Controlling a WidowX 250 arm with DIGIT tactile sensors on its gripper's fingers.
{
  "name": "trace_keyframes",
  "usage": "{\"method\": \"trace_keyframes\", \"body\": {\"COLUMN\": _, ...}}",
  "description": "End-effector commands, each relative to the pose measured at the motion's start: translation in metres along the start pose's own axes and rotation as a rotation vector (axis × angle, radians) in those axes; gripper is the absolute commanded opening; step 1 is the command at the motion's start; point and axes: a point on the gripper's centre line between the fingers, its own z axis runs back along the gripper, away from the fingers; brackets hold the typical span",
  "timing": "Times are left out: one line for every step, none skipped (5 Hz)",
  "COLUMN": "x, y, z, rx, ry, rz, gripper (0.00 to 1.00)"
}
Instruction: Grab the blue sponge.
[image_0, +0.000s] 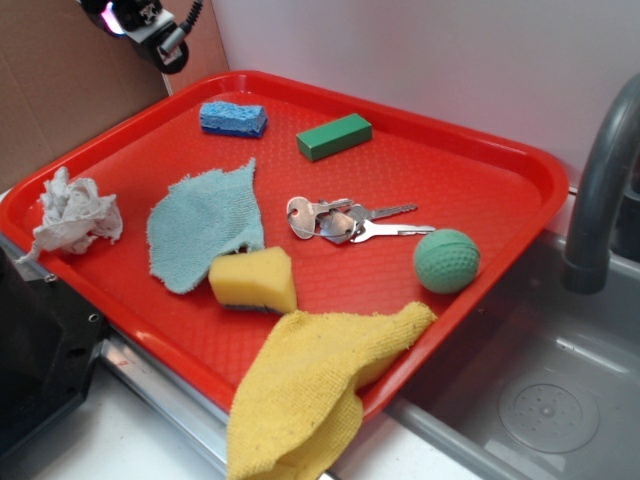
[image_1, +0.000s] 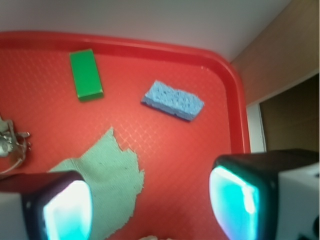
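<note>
Exterior view shows a red tray (image_0: 520, 170) holding a pale teal cloth (image_0: 200, 228), a green block (image_0: 333, 135) and, in its far left corner, the blue sponge (image_0: 232, 117). Seen from the wrist, the blue sponge (image_1: 173, 99) is a small bright-blue rectangular block with a pitted, porous top, lying flat, apart from the green block (image_1: 86, 74). The gripper (image_1: 150, 205) hangs above the tray, jaws spread wide, holding nothing.
</note>
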Motion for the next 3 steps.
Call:
{"method": "trace_keyframes", "body": {"x": 0.009, "y": 0.001, "z": 0.007, "rx": 0.013, "ry": -0.026, "rz": 0.01, "gripper": 1.0}}
{"method": "trace_keyframes", "body": {"x": 0.009, "y": 0.001, "z": 0.007, "rx": 0.013, "ry": -0.026, "rz": 0.01, "gripper": 1.0}}
{"method": "trace_keyframes", "body": {"x": 0.03, "y": -0.009, "z": -0.011, "rx": -0.084, "ry": -0.025, "rz": -0.223, "gripper": 1.0}}
